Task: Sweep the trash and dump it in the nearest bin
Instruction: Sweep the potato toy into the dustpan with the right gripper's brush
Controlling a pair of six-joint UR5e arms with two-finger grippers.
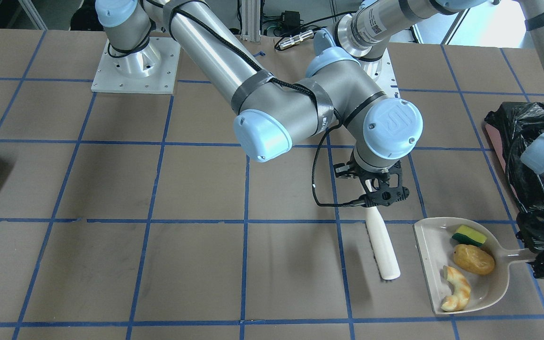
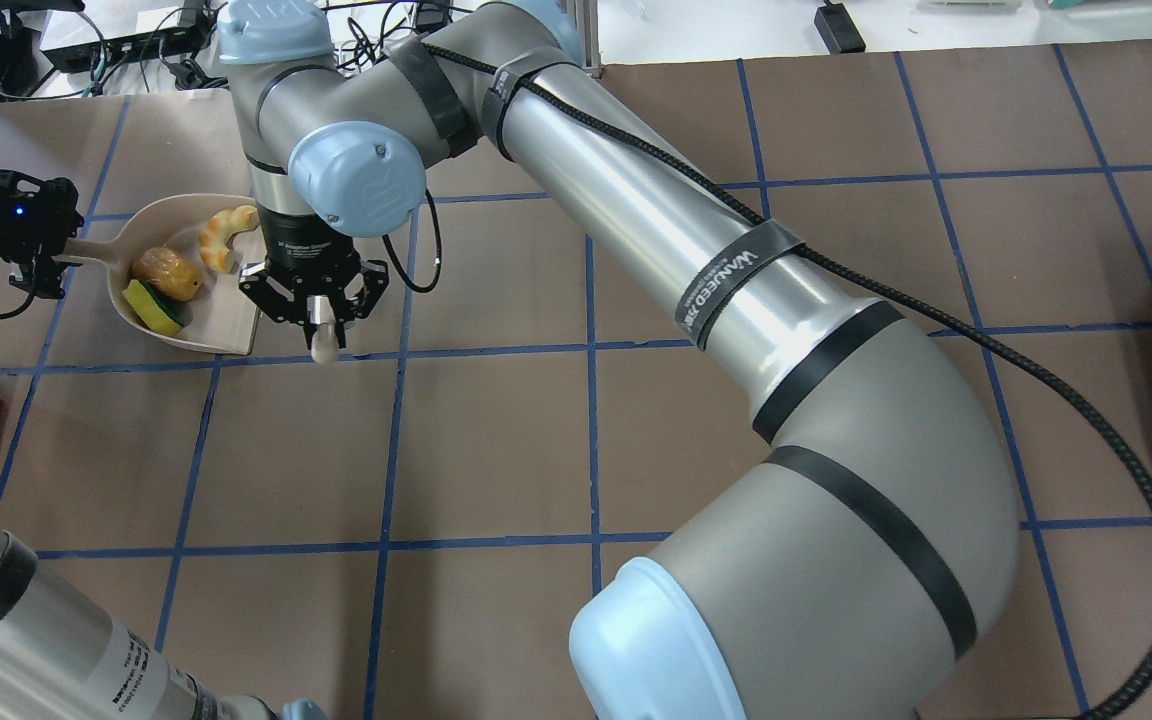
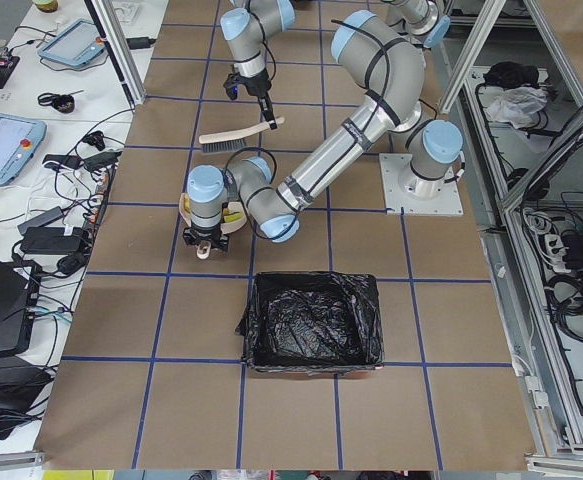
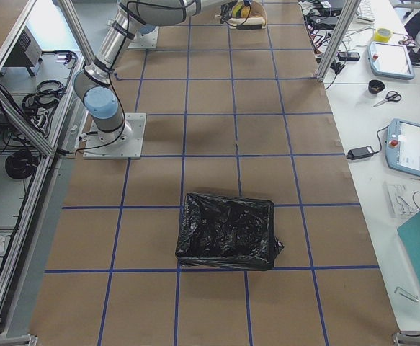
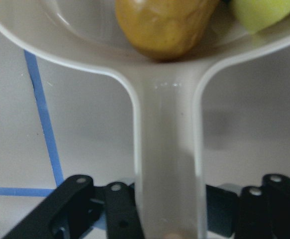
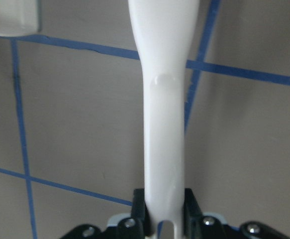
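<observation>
Centre-right in the front view, the right gripper [image 1: 378, 200] is clamped on the brush [image 1: 384, 250], whose head sits just left of the dustpan [image 1: 435, 255]. All three pieces of trash are in the pan: the croissant [image 1: 458, 295], the potato [image 1: 473, 259] and the piece of cucumber. At the right edge the left gripper [image 1: 542, 265] pinches only the handle's end. I'd worry the pan sags or twists on lifting, so the croissant by the open lip rolls out. It could also snag the crinkled bag of the bin [image 1: 517, 137], upper right.
</observation>
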